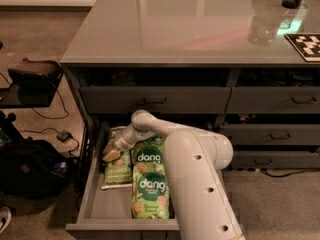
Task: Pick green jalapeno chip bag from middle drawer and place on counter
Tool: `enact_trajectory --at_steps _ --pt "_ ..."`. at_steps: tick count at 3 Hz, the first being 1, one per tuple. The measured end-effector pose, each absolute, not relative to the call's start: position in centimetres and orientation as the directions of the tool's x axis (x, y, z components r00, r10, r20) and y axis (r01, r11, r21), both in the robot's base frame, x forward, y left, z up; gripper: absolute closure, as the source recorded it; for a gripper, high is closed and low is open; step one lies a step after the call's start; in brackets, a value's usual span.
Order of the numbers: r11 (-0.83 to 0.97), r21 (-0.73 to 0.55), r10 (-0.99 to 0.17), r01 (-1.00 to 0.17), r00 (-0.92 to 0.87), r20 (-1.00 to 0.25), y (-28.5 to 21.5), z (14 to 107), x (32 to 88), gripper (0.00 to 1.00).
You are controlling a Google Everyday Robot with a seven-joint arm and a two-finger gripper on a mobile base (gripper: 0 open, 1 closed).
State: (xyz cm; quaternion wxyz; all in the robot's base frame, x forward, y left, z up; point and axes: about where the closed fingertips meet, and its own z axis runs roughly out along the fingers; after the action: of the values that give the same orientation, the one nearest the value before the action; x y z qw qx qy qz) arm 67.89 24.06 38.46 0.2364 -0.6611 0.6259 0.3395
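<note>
In the camera view, the dull olive-green crinkly jalapeno chip bag (118, 173) lies flat on the grey floor of the wide dark-grey metal middle drawer (91, 189). This drawer stands pulled out toward the near side, below the large glossy grey counter (170, 29). The bag is at the left side of the drawer, close to the left wall, and its pale lettering shows on the near half.

The gripper (112, 153) of the robot is inside the drawer, directly over the far half of this bag, and it hides a part of it. It touches the bag or hangs just above it; I cannot tell which. The gripper is partly apart.

The thick white arm (197, 179) enters from the near right and rises over the right side of the drawer. It bends at a rounded joint, and a thinner section reaches down and to the left, to the gripper. Just right of the jalapeno bag, two brighter green bags with a round "dang" logo (149, 195) lie one behind the other, partly under the arm.
</note>
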Motion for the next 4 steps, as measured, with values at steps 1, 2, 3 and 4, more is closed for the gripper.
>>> enact_trajectory --at_steps 1,2,3,4 --pt "-0.07 0.083 -0.683 -0.994 -0.013 -0.73 23.3 39.4 67.6 0.89" --pt "0.036 -0.046 -0.738 -0.998 0.005 -0.675 20.3 44.0 69.4 1.0" --pt "0.048 -0.258 -0.829 -0.965 0.105 -0.549 19.5 48.9 71.6 1.0" --pt "-0.016 -0.477 -0.865 -0.879 0.251 -0.434 21.9 55.7 72.9 1.0"
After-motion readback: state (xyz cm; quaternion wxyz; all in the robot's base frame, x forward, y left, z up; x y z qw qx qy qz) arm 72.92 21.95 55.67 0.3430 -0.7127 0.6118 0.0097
